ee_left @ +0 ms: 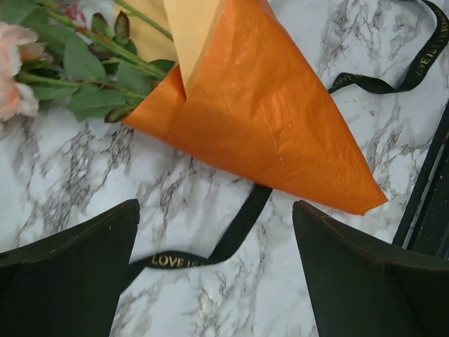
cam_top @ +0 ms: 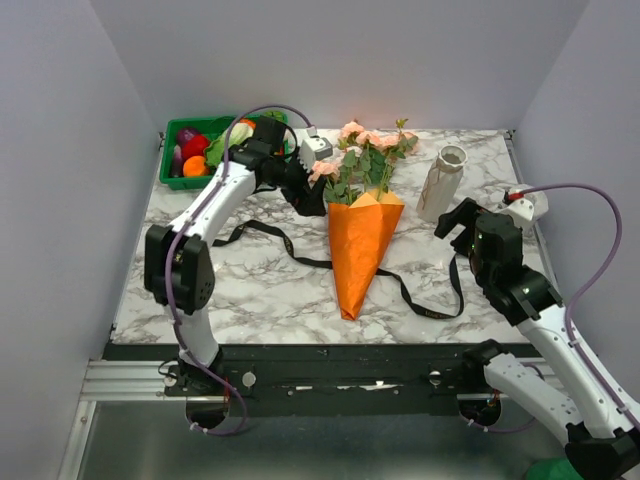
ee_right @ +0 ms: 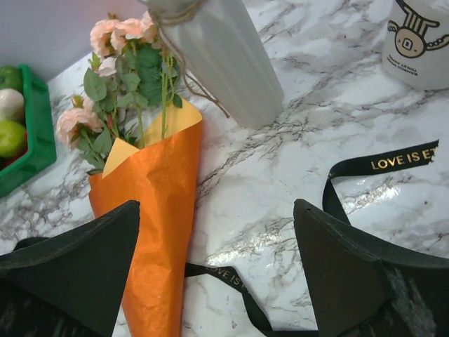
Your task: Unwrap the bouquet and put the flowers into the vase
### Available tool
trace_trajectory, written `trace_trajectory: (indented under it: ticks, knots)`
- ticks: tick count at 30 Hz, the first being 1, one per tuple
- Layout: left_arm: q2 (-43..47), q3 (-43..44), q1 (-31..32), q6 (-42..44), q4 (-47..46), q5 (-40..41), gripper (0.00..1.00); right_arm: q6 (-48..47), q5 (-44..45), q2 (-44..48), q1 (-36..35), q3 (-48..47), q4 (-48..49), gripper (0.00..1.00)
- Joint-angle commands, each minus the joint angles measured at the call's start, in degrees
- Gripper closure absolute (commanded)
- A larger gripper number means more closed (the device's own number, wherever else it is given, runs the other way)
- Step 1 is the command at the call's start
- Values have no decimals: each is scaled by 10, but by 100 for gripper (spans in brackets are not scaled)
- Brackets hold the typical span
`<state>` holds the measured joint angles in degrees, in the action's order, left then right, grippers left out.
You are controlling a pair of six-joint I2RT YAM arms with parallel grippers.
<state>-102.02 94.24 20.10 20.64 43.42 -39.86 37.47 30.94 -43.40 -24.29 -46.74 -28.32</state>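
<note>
- The bouquet lies in the middle of the marble-patterned table, with its pointed tip toward the near edge and its blooms toward the far edge.
- Its orange paper cone is crinkled and faintly glossy, with a paler yellow inside. It hides most of the stems, so only the upper green lengths and leaves show.
- The flowers are pale pink roses. In the left wrist view they are cut off at the frame's edge.
- A long black ribbon with gold lettering trails loose across the table on both sides of the cone. It passes under the cone, so its middle stretch is out of sight.
- The vase is near the far right corner, just right of the blooms. It is cream and ribbed, with twine round the neck. It looks upright, though the right wrist view cuts off its mouth.
- The left gripper hangs over the table just left of the cone, its dark fingers spread wide and holding nothing.
- The right gripper is near the right edge beside the vase, also spread wide with nothing in it.
- A green crate of plastic produce sits at the far left corner, partly hidden by the left arm.
- A white container with a printed mark is cropped at the corner of the right wrist view.
</note>
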Motion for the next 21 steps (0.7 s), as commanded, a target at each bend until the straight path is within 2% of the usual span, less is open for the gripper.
trace_trajectory:
  ticks: [1, 3, 4, 6, 11, 17, 21]
  knots:
    - [-111, 109, 6, 86, 60, -134, 1, -67, -59, 28, -3, 22, 62, 5]
    - [-159, 167, 11, 115, 117, -138, 1, -80, -68, 30, -6, 21, 67, 6]
    - [-199, 217, 13, 123, 133, -136, 1, -84, -70, 33, -7, 23, 69, 6]
    - [-229, 259, 14, 129, 147, -127, 1, -91, -79, 37, -8, 26, 76, 7]
    - [-264, 265, 16, 137, 123, -119, 1, -95, -102, 42, -8, 27, 103, 9]
    - [-302, 293, 29, 199, 169, -120, 1, -100, -124, 32, -8, 12, 115, 10]
    - [-309, 279, 33, 197, 136, -116, 1, -101, -142, 39, -8, 10, 128, 11]
